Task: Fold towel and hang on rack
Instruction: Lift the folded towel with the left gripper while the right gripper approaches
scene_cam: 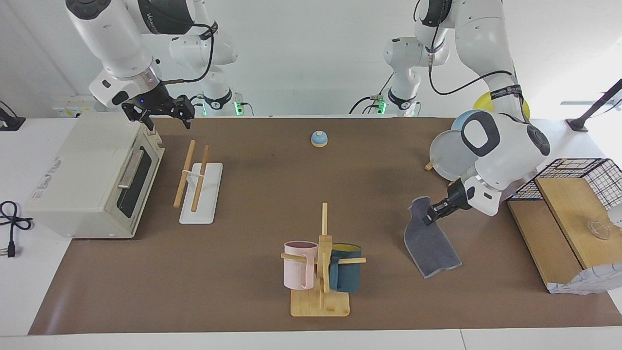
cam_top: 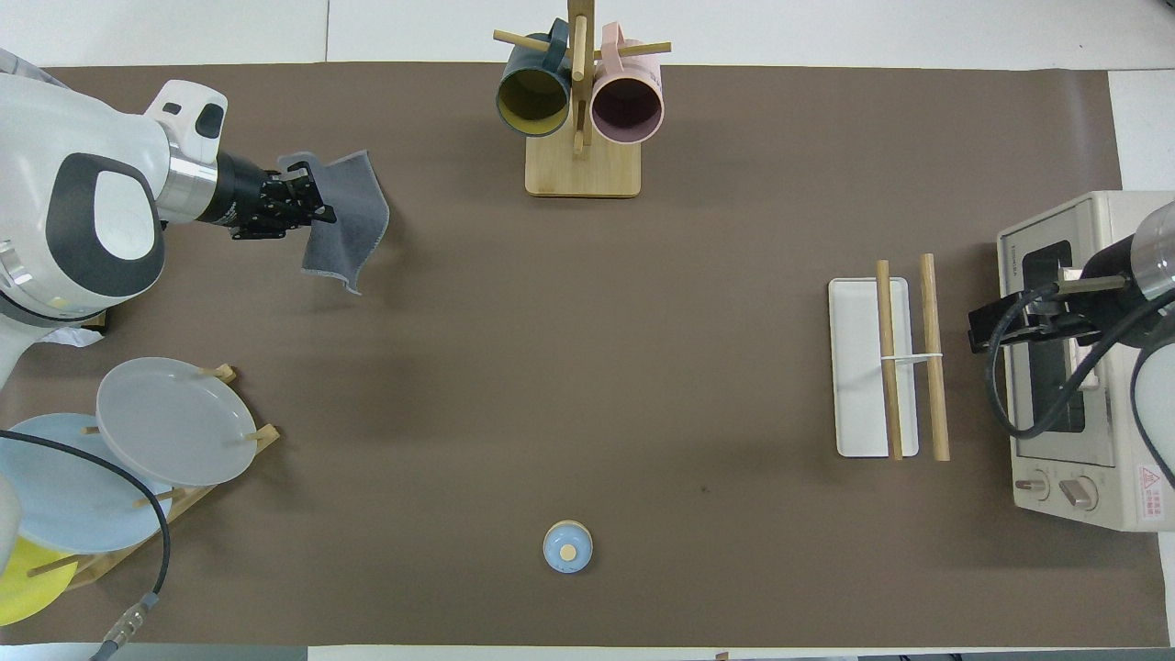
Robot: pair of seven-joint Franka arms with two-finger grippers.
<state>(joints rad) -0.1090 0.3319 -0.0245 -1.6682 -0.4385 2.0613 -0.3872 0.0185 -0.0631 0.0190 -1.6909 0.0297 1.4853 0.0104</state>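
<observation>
Dark grey terry cloth is seen hanging from the left gripper, whose fingers are clamped on an upper edge of the towel toward the left arm's end of the table. The towel is held up at the pinched edge, and in the facing view its lower part appears to trail down to the brown mat, though whether it touches cannot be told. The rack is set well apart, toward the right arm's end, with two light-wood rods carried on thin white supports over a flat white base, just beside the toaster oven. The right gripper is held over the oven's top, jaws wide apart and holding nothing. A bamboo mug tree with a pink and a teal mug is placed farther from the robots, a small blue bell nearer to them. A plate stand and a wire basket are found at the left arm's end. White walls enclose the room.
</observation>
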